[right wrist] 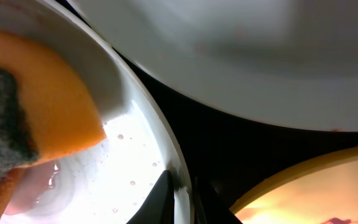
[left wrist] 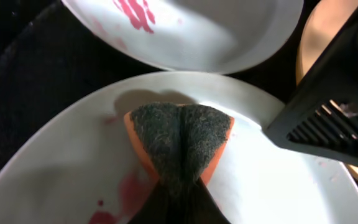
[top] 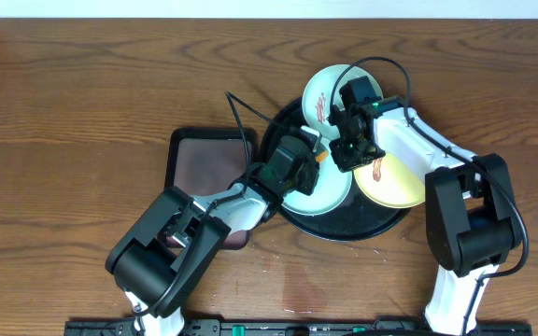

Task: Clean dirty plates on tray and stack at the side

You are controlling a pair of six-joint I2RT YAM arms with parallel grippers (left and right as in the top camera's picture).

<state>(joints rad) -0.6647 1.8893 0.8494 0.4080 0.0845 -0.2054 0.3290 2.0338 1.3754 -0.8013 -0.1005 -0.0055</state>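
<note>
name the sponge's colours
The sponge is orange with a dark grey scouring face; clearest in left wrist view.

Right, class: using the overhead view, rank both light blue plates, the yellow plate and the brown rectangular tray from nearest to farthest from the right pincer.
1. The front light blue plate: its rim sits in the right pincer.
2. The pale yellow plate, on the right, and the rear light blue plate: too close to call.
3. The brown rectangular tray, far left.
</note>
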